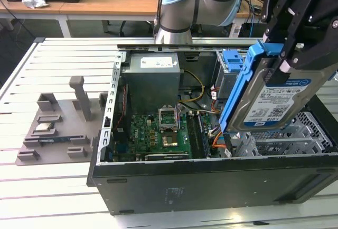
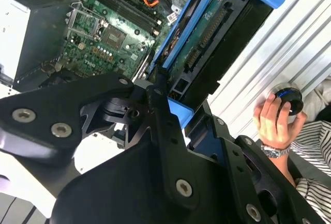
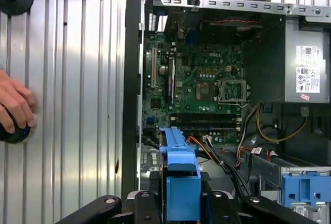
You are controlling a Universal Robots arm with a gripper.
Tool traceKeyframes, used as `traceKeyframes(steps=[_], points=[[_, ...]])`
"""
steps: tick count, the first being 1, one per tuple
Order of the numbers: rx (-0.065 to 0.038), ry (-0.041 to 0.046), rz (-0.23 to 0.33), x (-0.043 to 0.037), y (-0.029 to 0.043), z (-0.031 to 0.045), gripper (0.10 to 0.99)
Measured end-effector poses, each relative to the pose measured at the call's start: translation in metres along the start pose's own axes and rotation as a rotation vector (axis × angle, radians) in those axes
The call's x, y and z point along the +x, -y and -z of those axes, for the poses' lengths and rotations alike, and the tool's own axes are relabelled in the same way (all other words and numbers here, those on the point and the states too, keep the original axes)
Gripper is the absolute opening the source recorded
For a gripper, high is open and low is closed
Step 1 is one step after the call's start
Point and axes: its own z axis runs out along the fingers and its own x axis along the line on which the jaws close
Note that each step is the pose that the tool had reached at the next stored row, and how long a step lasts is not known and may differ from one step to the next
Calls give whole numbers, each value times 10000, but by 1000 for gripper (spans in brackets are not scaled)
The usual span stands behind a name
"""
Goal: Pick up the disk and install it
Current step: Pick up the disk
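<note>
Silver, blue-edged disk (image 1: 274, 102) hangs tilted over the edge of the computer case (image 1: 211, 186) at the exterior view's right, clamped in my gripper (image 1: 281, 55); I'd square it to the drive cage (image 1: 233, 62), avoiding cables (image 1: 216, 142).

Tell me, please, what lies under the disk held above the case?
Under the disk sit orange cables and the perforated metal bay of the open computer case. The disk hides part of that bay.

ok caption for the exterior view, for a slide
The tool grips the disk, tilted, over the open computer case.
</note>
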Motion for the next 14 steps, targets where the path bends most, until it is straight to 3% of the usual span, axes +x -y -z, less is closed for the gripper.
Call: traceKeyframes(steps=[7,14], points=[[-1,-1,0,-31,215,-18,369],[-1,0,1,-47,379,-33,369]])
